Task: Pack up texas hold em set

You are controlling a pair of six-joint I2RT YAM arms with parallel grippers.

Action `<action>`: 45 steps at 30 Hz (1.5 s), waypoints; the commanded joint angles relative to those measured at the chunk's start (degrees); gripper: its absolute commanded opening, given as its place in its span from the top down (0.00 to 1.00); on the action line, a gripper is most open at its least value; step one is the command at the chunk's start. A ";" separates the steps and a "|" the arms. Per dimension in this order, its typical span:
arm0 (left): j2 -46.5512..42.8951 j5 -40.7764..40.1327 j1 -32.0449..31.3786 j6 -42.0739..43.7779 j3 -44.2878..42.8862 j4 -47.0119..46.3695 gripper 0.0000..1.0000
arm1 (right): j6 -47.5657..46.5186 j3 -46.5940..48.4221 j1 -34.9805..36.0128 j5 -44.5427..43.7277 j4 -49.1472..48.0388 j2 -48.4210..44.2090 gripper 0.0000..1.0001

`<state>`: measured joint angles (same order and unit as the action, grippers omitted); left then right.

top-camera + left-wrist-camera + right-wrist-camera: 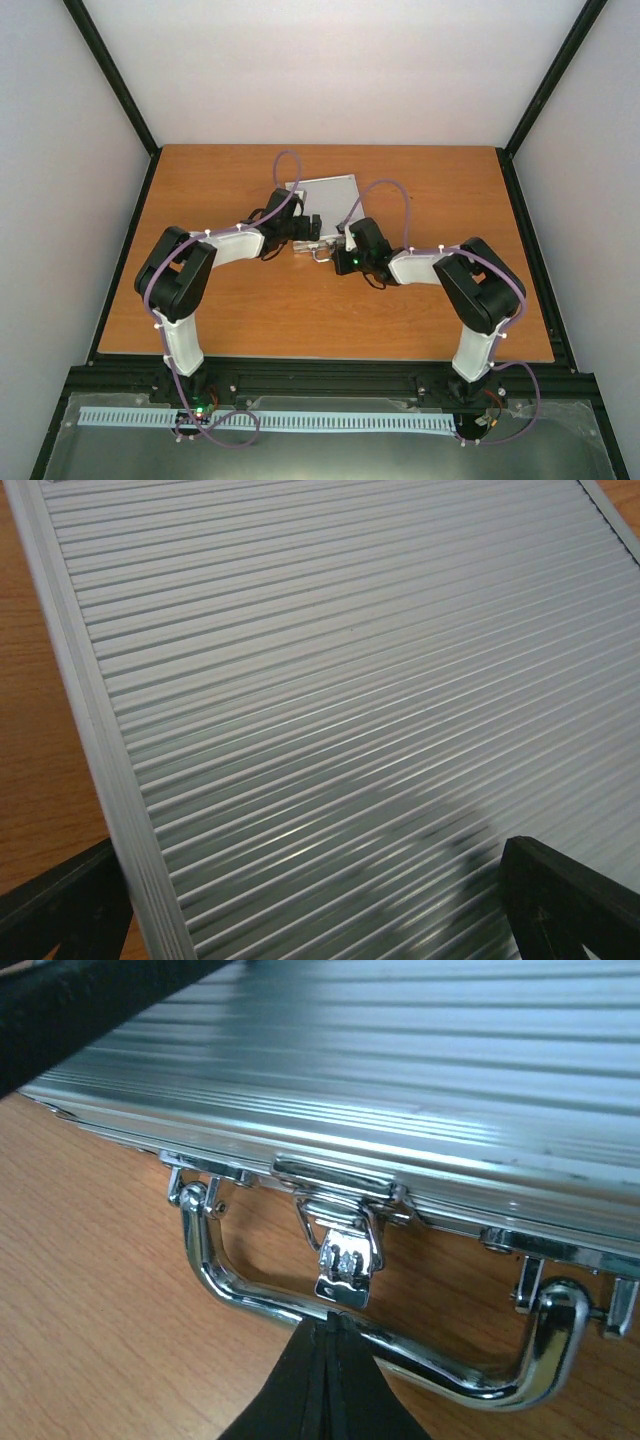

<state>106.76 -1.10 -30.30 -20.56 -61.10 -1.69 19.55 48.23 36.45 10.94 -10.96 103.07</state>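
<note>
The texas hold em set shows as a ribbed silver case (330, 195), lid down, flat on the wooden table. My left gripper (310, 885) hovers open over the near part of the lid (340, 680), with one black finger (60, 905) off the case's left edge and the other finger (575, 900) above the lid. My right gripper (328, 1328) is shut with nothing between its fingers. Its tips sit at the chrome handle (240, 1285), just under the hanging centre latch (345, 1260). The case's contents are hidden.
The wooden table (220, 300) is ringed by a black frame and white walls. The case lies near the back centre, handle (322, 252) facing the arms. Part of my left arm (80, 1005) crosses the top left of the right wrist view.
</note>
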 commanded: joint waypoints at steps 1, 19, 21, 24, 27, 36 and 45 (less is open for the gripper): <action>5.50 4.22 -2.21 3.87 3.53 13.65 0.00 | -0.26 1.40 0.60 -1.76 -3.45 1.31 0.97; 5.93 4.33 -2.21 4.12 3.29 13.91 0.00 | 0.61 0.53 0.64 -5.86 -7.89 3.80 0.97; 5.83 4.26 -2.21 4.12 3.27 14.04 0.00 | 1.02 1.12 0.64 -6.14 -8.01 5.26 0.97; 5.81 4.18 -2.21 4.21 3.27 14.17 0.00 | 1.31 1.56 0.65 -5.83 -8.78 7.09 0.97; 5.91 4.25 -2.21 4.14 3.36 14.09 0.00 | 1.58 1.52 0.64 -6.48 -9.83 8.19 0.97; 4.33 3.72 -2.21 3.79 2.96 15.43 0.00 | 0.33 -0.11 1.01 -5.92 -3.79 -0.11 0.97; -0.23 0.44 -2.15 4.56 -5.22 22.71 0.00 | -4.15 3.11 1.65 -8.83 14.41 -15.86 0.00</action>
<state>106.76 -1.13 -30.50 -19.77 -64.69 4.34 17.93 48.80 37.52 5.10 -5.67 93.10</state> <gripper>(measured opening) 0.997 0.867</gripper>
